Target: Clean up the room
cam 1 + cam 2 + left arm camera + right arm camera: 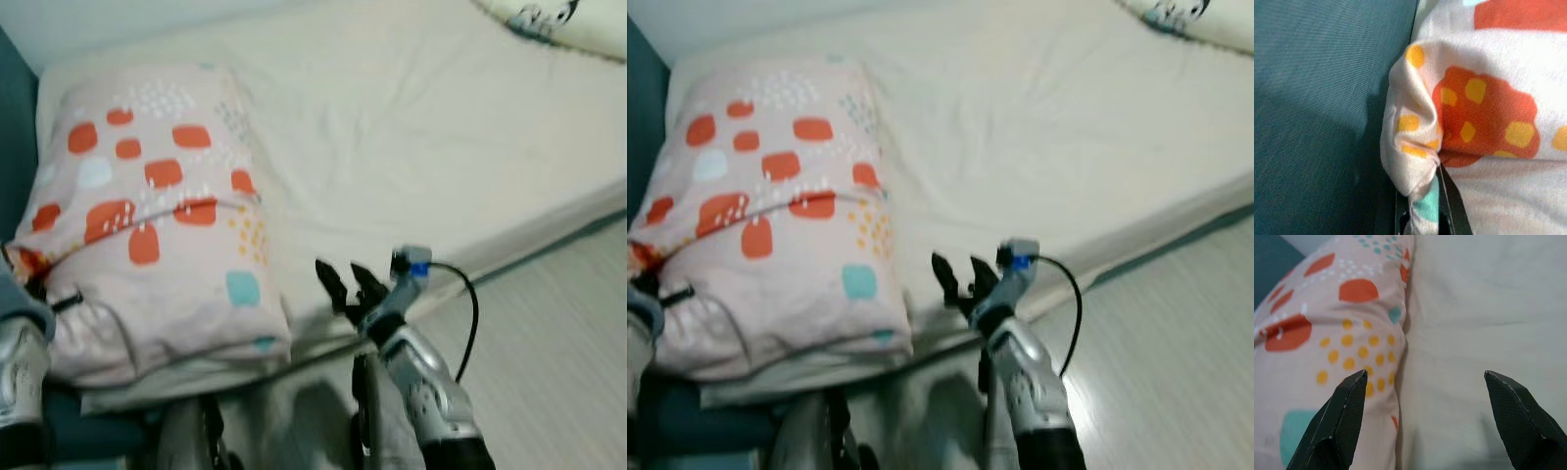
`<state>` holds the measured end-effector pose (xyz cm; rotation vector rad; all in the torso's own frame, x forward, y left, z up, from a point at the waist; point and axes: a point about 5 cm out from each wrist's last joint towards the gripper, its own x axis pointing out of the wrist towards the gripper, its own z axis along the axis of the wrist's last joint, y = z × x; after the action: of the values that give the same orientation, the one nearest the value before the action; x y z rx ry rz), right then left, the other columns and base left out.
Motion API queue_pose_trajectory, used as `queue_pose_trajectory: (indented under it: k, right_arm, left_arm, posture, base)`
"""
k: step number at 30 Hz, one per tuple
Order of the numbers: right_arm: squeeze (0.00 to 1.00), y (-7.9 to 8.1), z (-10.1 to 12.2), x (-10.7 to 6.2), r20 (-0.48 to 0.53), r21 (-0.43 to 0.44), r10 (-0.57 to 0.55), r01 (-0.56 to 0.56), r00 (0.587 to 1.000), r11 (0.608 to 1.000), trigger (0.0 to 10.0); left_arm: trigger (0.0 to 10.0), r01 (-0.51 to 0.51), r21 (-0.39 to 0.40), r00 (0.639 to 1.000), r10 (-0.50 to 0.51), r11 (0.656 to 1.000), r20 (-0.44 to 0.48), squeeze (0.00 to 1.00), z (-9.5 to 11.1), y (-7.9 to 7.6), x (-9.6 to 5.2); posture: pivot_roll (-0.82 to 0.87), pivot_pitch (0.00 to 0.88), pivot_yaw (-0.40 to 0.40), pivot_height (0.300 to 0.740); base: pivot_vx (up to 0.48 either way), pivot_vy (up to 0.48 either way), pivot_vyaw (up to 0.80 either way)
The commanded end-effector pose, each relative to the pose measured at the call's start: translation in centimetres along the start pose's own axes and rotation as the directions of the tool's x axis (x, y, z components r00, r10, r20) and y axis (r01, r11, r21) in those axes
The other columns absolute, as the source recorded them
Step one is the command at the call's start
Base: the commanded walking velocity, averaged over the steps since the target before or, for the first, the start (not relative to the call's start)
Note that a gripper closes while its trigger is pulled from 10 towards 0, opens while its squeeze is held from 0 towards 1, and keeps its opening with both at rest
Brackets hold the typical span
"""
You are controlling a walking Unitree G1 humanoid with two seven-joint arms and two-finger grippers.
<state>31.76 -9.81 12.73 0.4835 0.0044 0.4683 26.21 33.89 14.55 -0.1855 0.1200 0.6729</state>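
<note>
Left eye view: pillow (157, 215) lengthwise along headboard (14, 147).

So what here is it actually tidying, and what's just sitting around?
Part of the job:
- patterned pillow, a side edge pinched in the left gripper
- right gripper, open beside the pillow's near edge
- bed sheet the pillow lies on

Just lying about:
- printed cushion at the far corner
- teal headboard
- wooden floor
</note>
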Motion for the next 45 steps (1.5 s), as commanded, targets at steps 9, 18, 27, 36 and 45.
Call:
queue_pose_trajectory:
  k: [9, 18, 27, 36, 45]
  right_arm:
    - [0.0, 0.2, -1.1, 0.4, -0.033, -0.001, 0.024, -0.024, 0.999, 1.0, 10.0]
    - [0.0, 0.1, -1.1, 0.4, -0.03, -0.003, 0.026, -0.026, 0.999, 1.0, 10.0]
    - [0.0, -0.2, -1.0, 0.3, -0.028, -0.015, 0.016, -0.017, 0.999, 1.0, 10.0]
    - [0.0, -0.8, -0.5, 0.1, -0.017, -0.034, 0.0, -0.001, 1.0, 0.999, 10.0]
    - [0.0, -0.6, -0.5, 0.4, -0.025, -0.038, 0.016, -0.017, 1.0, 0.999, 10.0]
  left_arm:
    - [0.0, -0.222, 0.029, 0.905, 0.217, 0.975, -0.365, 0.0, -8.1, 7.0, -7.7]
    - [0.0, -0.108, -0.051, 0.889, 0.074, 0.993, -0.452, 0.0, -10.0, 3.4, -8.5]
    - [10.0, 0.303, -0.249, 0.899, -0.363, 0.92, -0.246, 0.0, -6.3, -5.6, -6.6]
    - [10.0, 0.404, -0.14, 0.889, -0.424, 0.904, -0.17, 1.0, -5.0, -7.3, -5.4]
    - [10.0, 0.163, 0.221, 0.983, -0.14, 0.962, -0.115, 1.0, -4.4, -2.6, -3.3]
  posture:
    - [0.06, 0.242, 0.062, 0.582]
    - [0.04, 0.227, 0.069, 0.582]
    - [0.02, 0.217, 0.065, 0.582]
    - [-0.01, 0.207, 0.059, 0.582]
    - [-0.01, 0.197, 0.045, 0.582]
  base:
    - [0.0, 0.0, 0.0]
    - [0.0, 0.0, 0.0]
    - [0.0, 0.0, 0.0]
    - [0.0, 0.0, 0.0]
    - [0.0, 0.0, 0.0]
